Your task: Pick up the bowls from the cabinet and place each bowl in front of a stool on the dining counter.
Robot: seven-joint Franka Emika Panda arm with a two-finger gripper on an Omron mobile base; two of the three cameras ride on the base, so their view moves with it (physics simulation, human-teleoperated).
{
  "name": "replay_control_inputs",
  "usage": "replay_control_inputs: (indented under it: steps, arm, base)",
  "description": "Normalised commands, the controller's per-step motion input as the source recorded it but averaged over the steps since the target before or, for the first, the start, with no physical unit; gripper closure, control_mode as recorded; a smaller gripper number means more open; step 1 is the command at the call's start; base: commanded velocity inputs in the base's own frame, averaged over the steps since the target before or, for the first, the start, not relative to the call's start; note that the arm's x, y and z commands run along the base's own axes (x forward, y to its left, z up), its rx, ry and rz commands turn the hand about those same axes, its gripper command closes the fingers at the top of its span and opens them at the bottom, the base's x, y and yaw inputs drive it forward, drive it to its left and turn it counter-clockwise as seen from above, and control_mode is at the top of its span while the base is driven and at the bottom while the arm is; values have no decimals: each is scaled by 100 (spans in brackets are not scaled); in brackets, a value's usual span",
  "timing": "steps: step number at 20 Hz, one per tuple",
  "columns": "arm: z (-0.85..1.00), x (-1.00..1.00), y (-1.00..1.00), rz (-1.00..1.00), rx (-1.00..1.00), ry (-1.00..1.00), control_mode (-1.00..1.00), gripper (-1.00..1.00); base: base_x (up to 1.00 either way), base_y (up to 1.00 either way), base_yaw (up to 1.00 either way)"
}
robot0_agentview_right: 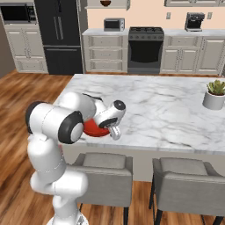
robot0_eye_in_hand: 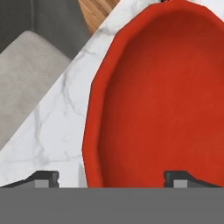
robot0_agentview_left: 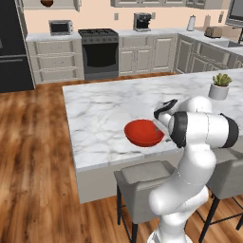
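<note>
The glossy red bowl [robot0_agentview_left: 144,133] [robot0_agentview_right: 93,129] [robot0_eye_in_hand: 162,100] rests on the dining counter [robot0_agentview_left: 104,114] [robot0_agentview_right: 167,110] near its front edge, right behind a grey stool [robot0_agentview_left: 142,182] [robot0_agentview_right: 103,169] [robot0_eye_in_hand: 26,74]. My gripper [robot0_eye_in_hand: 111,177] hangs just over the bowl's right rim. Its fingertips [robot0_eye_in_hand: 46,177] stand wide apart on either side of the rim, open and gripping nothing. In both base views the hand and forearm cover part of the bowl. Far back, the dark brown bowl [robot0_agentview_left: 47,3] [robot0_agentview_right: 105,2] sits on the shelf of the cabinet [robot0_agentview_left: 61,5] [robot0_agentview_right: 116,6].
A potted plant [robot0_agentview_left: 219,86] [robot0_agentview_right: 215,94] stands on the counter to the right. A second stool [robot0_agentview_left: 228,175] [robot0_agentview_right: 189,184] is beside the first. Stove [robot0_agentview_left: 99,47] [robot0_agentview_right: 145,48] and black fridge [robot0_agentview_right: 59,35] line the far wall across the wood floor.
</note>
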Motion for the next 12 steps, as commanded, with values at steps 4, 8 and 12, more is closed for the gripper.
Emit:
replay_control_inputs:
  steps: [4, 8, 12]
  arm:
    - [90, -58, 45, 5, -31, 2, -100, -100]
    - [100, -96, 25, 17, -27, 3, -100, -100]
    - [100, -97, 15, 28, -19, 14, -100, -100]
  base:
    - [0, 0, 0]
    - [0, 0, 0]
    - [0, 0, 0]
